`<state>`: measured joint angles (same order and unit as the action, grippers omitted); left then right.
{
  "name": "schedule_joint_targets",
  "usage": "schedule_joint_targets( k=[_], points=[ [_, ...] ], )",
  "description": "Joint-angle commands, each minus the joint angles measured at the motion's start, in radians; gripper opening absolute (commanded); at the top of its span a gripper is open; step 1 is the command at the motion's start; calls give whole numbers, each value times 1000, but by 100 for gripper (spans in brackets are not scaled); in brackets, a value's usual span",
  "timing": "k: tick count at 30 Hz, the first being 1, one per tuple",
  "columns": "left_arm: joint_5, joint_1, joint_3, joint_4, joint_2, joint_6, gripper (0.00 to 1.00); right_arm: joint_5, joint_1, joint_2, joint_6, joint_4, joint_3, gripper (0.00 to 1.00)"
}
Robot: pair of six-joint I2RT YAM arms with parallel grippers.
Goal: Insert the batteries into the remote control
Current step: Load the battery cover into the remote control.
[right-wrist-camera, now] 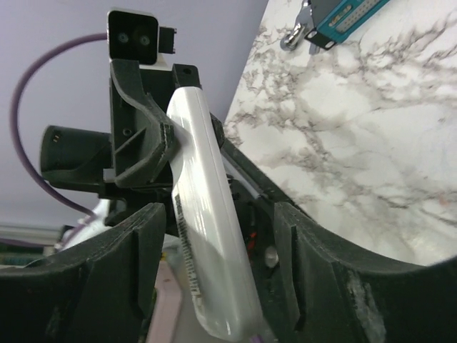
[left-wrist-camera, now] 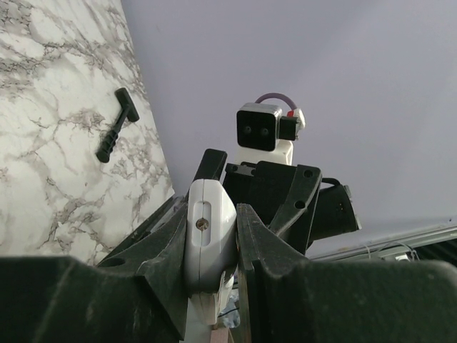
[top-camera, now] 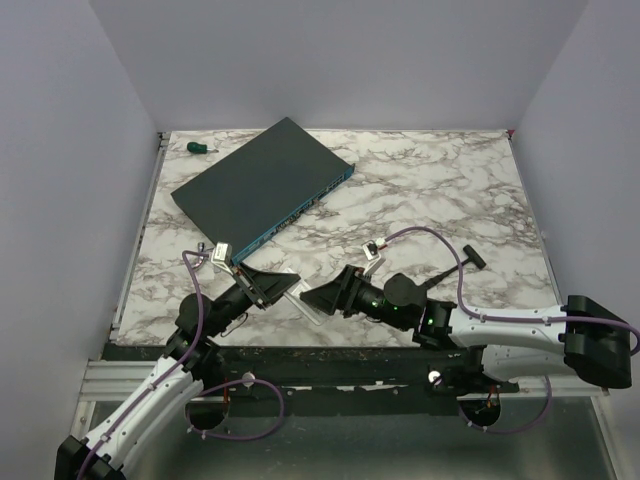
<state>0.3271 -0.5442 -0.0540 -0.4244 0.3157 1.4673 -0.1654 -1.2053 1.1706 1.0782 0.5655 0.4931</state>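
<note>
The top camera sits high above and behind the robot, looking down on the whole table (top-camera: 430, 190) from far off. The left wrist camera (right-wrist-camera: 133, 39) sits very near the remote (left-wrist-camera: 209, 236) and faces the right arm (top-camera: 520, 328). The right wrist camera (left-wrist-camera: 257, 128) looks back toward the left arm (top-camera: 150, 400), equally near. Both wrist views share the remote, and each shows the other's camera.

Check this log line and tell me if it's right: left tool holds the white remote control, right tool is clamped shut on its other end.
Not right. The right tool is open: the right wrist view shows its fingers standing wide apart on either side of the remote control, with gaps on both sides. The left tool does hold it, as the left wrist view shows.
</note>
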Motion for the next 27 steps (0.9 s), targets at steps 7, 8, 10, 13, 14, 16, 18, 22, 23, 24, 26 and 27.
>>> schedule_joint_targets(
  k=[7,8,10,13,14,16,18,22,23,24,26,27],
  points=[
    [26,4,-16,-54,-10,-2,0,-9,-4,-22,-58,-62,37,85],
    [27,4,-18,-54,-8,-3,0,-3,-4,-28,-64,-62,33,85],
    [33,4,-23,-56,-5,-9,0,10,-5,-40,-83,-62,26,82],
    [56,4,-30,-83,21,-12,0,35,-4,-62,-118,-76,26,74],
    [71,4,-32,-100,33,-12,0,42,-4,-71,-128,-85,29,71],
    [107,5,-41,-142,65,-13,0,48,-4,-86,-152,-115,39,69],
    [146,4,-54,-183,102,-18,0,62,-4,-94,-175,-139,49,68],
    [208,4,-72,-256,167,-25,0,135,-3,-82,-224,-186,90,68],
    [220,5,-78,-265,174,-29,0,155,-2,-74,-234,-203,104,68],
    [228,5,-85,-270,184,-36,0,180,-3,-64,-242,-215,114,67],
    [242,5,-97,-274,192,-48,0,210,-2,-52,-248,-223,124,64],
    [249,5,-101,-274,196,-50,0,214,-3,-50,-247,-222,124,62]
  ],
)
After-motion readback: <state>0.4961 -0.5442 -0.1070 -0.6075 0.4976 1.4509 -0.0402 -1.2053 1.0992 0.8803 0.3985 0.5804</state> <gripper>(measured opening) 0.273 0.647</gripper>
